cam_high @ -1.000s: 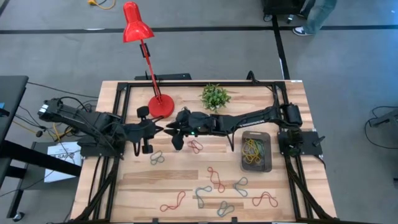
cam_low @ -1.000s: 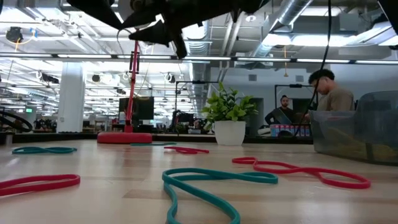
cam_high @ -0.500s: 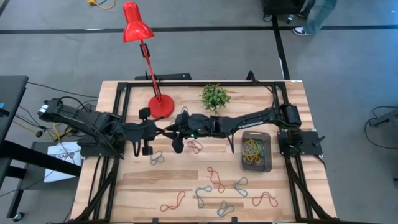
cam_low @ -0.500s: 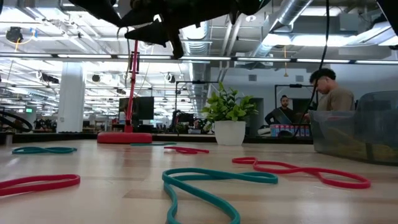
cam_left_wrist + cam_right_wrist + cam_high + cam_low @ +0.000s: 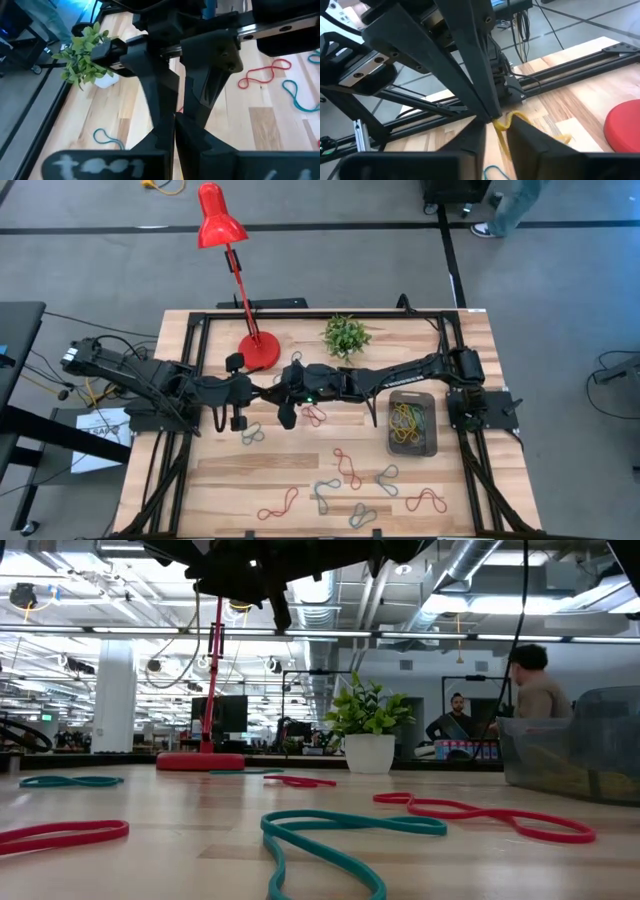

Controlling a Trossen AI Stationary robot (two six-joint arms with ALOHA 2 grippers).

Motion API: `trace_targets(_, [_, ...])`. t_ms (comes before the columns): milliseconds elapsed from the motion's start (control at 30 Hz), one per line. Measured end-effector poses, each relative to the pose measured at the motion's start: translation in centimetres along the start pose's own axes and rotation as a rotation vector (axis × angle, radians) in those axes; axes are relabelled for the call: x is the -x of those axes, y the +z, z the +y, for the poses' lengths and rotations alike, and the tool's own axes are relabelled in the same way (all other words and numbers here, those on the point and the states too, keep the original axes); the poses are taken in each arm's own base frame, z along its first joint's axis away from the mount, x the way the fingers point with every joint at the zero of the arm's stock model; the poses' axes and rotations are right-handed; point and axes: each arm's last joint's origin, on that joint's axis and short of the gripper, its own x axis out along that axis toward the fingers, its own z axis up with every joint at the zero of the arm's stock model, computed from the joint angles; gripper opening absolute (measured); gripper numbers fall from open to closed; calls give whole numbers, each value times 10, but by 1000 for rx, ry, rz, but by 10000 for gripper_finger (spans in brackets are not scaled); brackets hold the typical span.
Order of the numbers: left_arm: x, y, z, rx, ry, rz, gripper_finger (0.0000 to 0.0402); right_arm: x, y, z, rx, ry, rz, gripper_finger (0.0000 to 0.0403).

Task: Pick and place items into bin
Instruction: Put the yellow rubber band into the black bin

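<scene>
Both grippers have drifted slightly left since 1 s ago, tips meeting above mid-table. Nearest, a green loop (image 5: pixel 330 840) and red loops (image 5: pixel 480 812) lie on the table (image 5: pixel 300 470). Beyond, the left gripper (image 5: pixel 262 389) and right gripper (image 5: pixel 270 390) both pinch 1 yellow loop (image 5: pixel 506 123). Farther right, the bin (image 5: pixel 412 423) holds yellow loops.

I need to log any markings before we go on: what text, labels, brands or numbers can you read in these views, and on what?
None can be read.
Paper sheet beside the table's left edge in the high view: it may carry print, but too small to read.
Bin, red lamp, plant and right gripper: no label shows. Left gripper: white print, too blurred to read.
</scene>
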Motion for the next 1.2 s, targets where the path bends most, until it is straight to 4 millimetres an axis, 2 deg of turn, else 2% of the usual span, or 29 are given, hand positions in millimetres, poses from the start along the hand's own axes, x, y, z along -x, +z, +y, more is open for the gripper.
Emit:
trace_targets(100, [0, 0, 0, 1, 0, -3, 0, 0, 0, 1, 1, 2, 2, 20])
trace_targets(167, [0, 0, 0, 3, 1, -2, 0, 0, -1, 0, 8, 1, 5, 8])
trace_targets(500, [0, 0, 2, 47, 58, -4, 0, 0, -4, 7, -4, 7, 22, 5])
trace_targets(800, [0, -1, 2, 51, 57, 3, 0, 5, -31, 13, -90, -83, 250, 2])
trace_targets(933, [0, -5, 2, 66, 59, 44, 0, 10, -44, 17, -187, -136, 366, 1])
trace_targets(1033, [0, -9, 3, 89, 66, 80, 0, 26, -46, 19, -287, -213, 484, 1])
trace_targets(1200, [1, -15, 5, 103, 140, 122, 0, 80, -30, 18, -421, -419, 707, 1])
